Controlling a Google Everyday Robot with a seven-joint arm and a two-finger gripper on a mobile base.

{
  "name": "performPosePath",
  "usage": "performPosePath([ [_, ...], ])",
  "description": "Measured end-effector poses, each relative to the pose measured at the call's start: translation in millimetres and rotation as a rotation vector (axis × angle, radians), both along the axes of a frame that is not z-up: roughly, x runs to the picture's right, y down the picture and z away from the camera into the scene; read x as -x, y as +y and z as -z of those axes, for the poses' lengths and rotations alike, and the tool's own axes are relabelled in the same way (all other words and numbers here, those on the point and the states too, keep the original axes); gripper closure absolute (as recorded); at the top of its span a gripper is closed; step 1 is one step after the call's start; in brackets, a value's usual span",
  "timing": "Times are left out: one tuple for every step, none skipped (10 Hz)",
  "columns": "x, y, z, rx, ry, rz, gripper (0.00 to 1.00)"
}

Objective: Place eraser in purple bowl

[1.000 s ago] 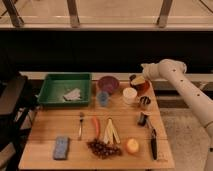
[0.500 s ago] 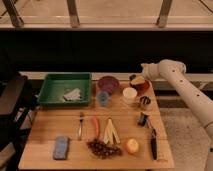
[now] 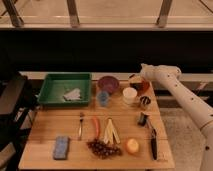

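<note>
The purple bowl [image 3: 108,83] stands at the back middle of the wooden table [image 3: 55,129]. The eraser [image 3: 144,102], a small dark chunky block, sits on the table right of a white cup [image 3: 129,95]. My gripper [image 3: 135,80] hangs at the end of the white arm [image 3: 172,85] that comes in from the right. It is over the left rim of a red-orange bowl [image 3: 144,86], just right of the purple bowl and behind the eraser. The arm partly hides the red-orange bowl.
A green tray [image 3: 56,80] with a pale cloth [image 3: 72,94] stands at the back left. Also on the table are a blue cup [image 3: 103,98], a small black cylinder-like item [image 3: 142,119], a fork [image 3: 81,125], a carrot [image 3: 95,126], grapes [image 3: 102,147], an orange [image 3: 132,145], a blue sponge [image 3: 61,147] and a black-handled tool [image 3: 153,142].
</note>
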State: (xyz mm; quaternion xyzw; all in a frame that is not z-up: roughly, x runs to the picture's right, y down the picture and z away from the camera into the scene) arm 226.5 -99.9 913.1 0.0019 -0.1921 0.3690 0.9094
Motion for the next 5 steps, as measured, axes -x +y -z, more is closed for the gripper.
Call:
performPosePath([
  [1,0,-5.0,0.003,-0.004,-0.011,0.20],
  [-1,1,-9.3,0.010,-0.007,-0.024,0.20],
  [-6,3,-14.3,0.022,-0.010,-0.041,0.20],
  [-7,5,-19.0,0.035,-0.018,-0.056,0.20],
  [-8,7,-24.8,0.051,-0.027,-0.069,0.20],
])
